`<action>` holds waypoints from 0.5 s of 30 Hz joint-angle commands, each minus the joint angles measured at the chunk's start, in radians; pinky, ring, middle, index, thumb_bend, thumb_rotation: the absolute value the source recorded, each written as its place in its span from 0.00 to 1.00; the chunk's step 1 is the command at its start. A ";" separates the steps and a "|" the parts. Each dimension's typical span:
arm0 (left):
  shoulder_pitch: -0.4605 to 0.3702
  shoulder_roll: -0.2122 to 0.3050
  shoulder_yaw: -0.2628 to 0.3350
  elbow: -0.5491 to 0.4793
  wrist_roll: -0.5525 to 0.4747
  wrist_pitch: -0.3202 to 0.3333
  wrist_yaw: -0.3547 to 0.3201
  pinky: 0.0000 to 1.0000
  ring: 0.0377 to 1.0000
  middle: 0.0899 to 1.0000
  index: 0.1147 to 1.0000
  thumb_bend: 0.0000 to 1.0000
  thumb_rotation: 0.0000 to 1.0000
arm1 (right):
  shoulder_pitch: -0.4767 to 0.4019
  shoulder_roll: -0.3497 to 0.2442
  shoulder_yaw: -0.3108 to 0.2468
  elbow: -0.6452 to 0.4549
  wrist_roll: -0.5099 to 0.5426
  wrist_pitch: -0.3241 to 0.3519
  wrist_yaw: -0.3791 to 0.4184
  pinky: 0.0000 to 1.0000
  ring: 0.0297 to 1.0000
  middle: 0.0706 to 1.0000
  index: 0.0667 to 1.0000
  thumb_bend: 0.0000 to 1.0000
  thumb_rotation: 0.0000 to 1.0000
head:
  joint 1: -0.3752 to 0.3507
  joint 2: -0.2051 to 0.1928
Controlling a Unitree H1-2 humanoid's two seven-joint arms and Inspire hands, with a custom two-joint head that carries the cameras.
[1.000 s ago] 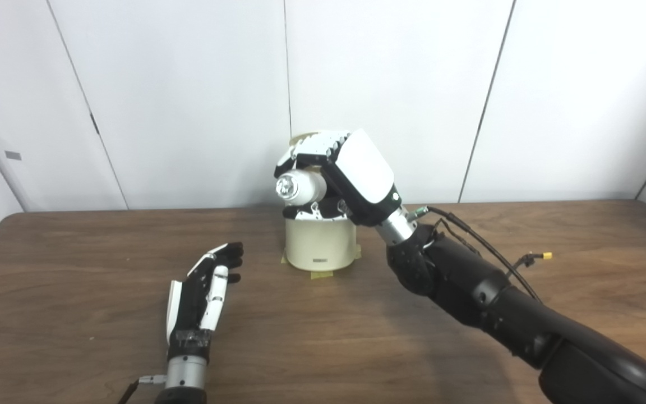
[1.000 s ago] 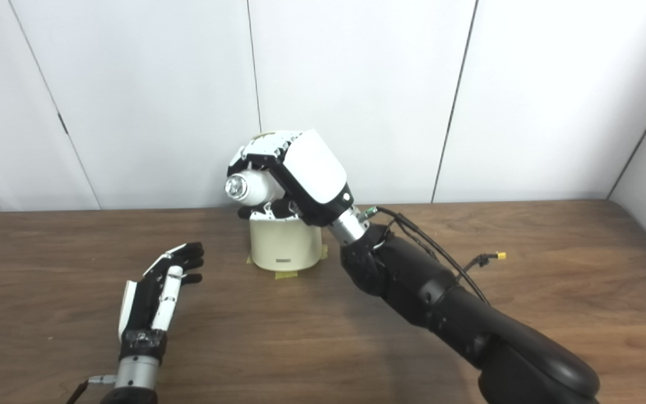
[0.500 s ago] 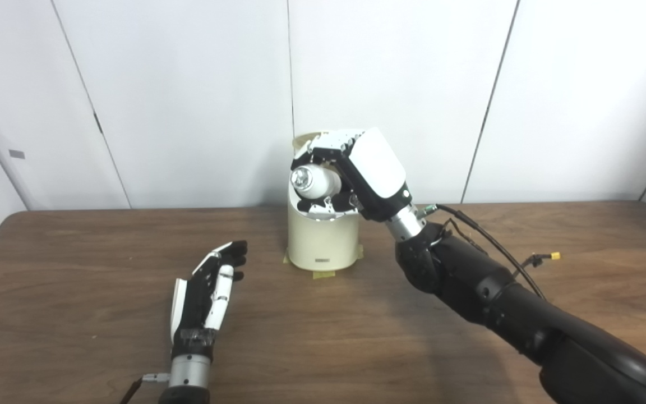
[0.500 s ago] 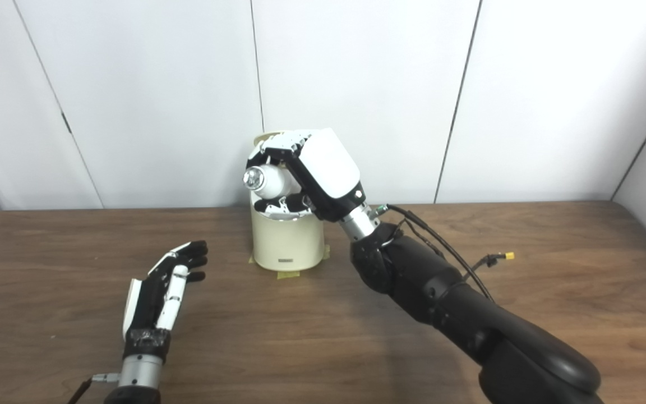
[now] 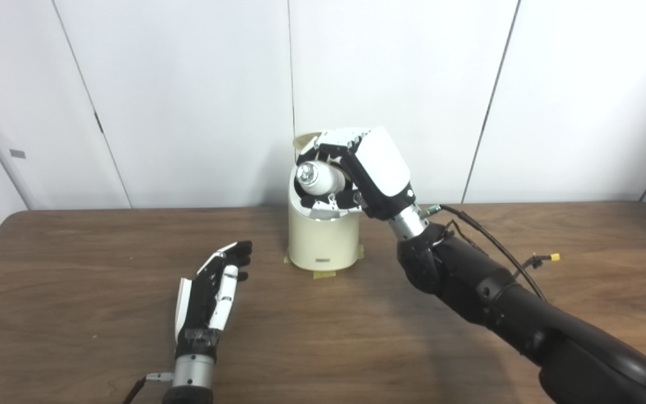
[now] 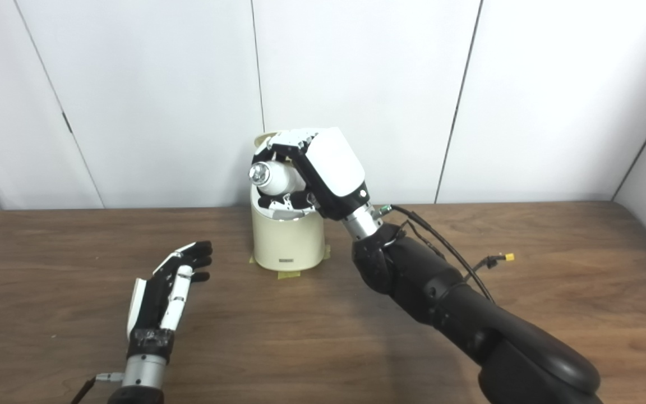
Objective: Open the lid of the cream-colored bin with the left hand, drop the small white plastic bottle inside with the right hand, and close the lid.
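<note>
The cream-colored bin [image 5: 323, 242] stands at the back middle of the table, its lid [image 5: 305, 141] tipped up behind the opening. My right hand [image 5: 365, 171] is shut on the small white plastic bottle [image 5: 317, 176] and holds it on its side just above the bin's open mouth. My left hand [image 5: 213, 289] is held half open and empty above the table, left of and in front of the bin, apart from it. The bin's inside is hidden by my right hand.
Yellow tape [image 5: 323, 274] marks the bin's base. The brown wooden table [image 5: 76, 269] ends at a white panelled wall close behind the bin. A cable with a yellow plug [image 5: 547, 257] hangs off my right forearm.
My right hand has carried the bottle to the right and back until it is over the bin's mouth. My left hand has barely moved.
</note>
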 commanded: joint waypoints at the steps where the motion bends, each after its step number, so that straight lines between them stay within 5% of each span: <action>1: 0.033 -0.015 -0.012 0.005 0.027 -0.018 0.013 0.70 0.76 0.76 0.74 0.28 0.83 | -0.051 -0.007 -0.009 -0.004 0.016 -0.017 -0.033 0.35 0.41 0.46 0.46 0.52 0.00 | 0.001 0.001; 15: 0.035 -0.017 -0.012 0.000 0.027 -0.012 0.011 0.70 0.76 0.76 0.74 0.27 0.84 | -0.043 -0.008 -0.011 0.011 0.022 -0.017 -0.034 0.40 0.42 0.45 0.46 0.52 0.00 | 0.002 0.003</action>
